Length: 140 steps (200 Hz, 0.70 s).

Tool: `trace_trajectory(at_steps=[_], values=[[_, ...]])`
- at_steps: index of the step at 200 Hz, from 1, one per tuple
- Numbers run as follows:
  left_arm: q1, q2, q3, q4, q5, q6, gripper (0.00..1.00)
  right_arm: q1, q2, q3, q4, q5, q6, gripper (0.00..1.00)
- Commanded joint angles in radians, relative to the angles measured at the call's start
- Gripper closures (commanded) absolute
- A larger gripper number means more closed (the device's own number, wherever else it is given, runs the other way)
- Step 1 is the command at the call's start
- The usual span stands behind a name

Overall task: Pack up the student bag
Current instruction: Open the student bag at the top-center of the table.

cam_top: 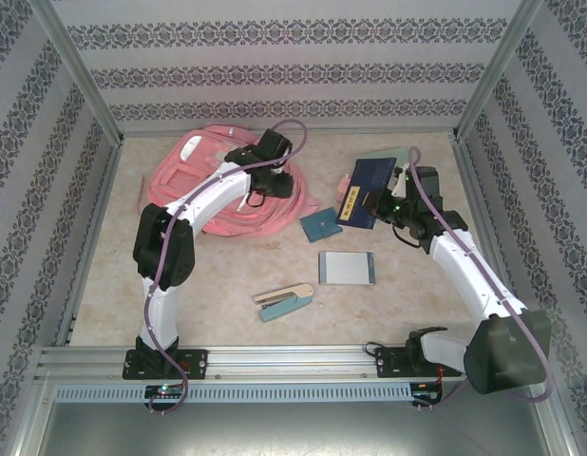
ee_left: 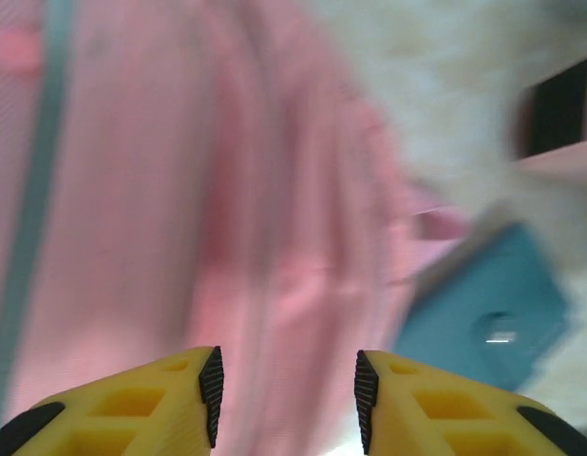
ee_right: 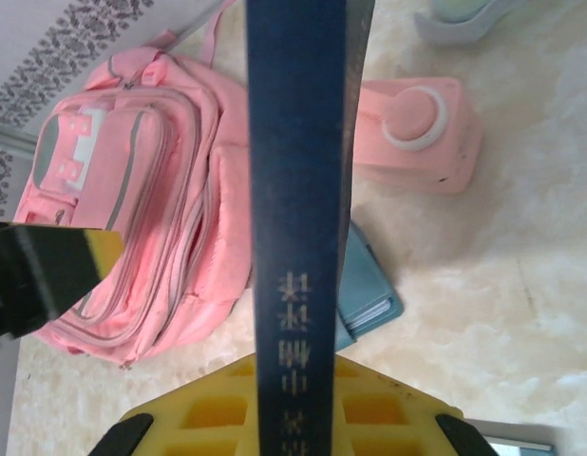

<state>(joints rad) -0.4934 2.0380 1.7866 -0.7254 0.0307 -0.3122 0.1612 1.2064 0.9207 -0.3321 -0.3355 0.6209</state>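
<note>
Low in the overhead frame, a stapler [cam_top: 282, 301] lies on the desk [cam_top: 227, 275]. Right of centre, the right hand [cam_top: 381, 202] grips a dark blue book [cam_top: 368, 180]. At upper left the pink student bag [cam_top: 184, 163] lies flat, and the left hand [ee_left: 286, 394] hovers over it, partly parted and empty.

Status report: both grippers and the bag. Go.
Left gripper open, over student bag. Right gripper shut on blue book. Teal case lying beside bag.
</note>
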Motion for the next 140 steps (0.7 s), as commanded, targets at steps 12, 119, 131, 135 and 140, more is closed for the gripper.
trace_trajectory(at_steps=[12, 119, 131, 135, 140], values=[[0.029, -0.025, -0.068, -0.032, -0.127, 0.119, 0.49, 0.082, 0.006, 0.046, 0.048, 0.048, 0.011, 1.00], [0.032, 0.026, -0.077, -0.045, -0.215, 0.162, 0.99, 0.230, 0.079, 0.026, 0.170, 0.048, 0.096, 1.00], [0.031, -0.006, -0.072, -0.049, -0.213, 0.144, 1.00, 0.231, 0.089, 0.009, 0.220, 0.035, 0.130, 1.00], [0.030, -0.015, -0.070, -0.051, -0.212, 0.139, 1.00, 0.230, 0.092, 0.004, 0.239, 0.030, 0.142, 1.00], [0.032, -0.031, -0.067, -0.053, -0.212, 0.131, 1.00, 0.230, 0.096, -0.003, 0.265, 0.024, 0.157, 1.00]])
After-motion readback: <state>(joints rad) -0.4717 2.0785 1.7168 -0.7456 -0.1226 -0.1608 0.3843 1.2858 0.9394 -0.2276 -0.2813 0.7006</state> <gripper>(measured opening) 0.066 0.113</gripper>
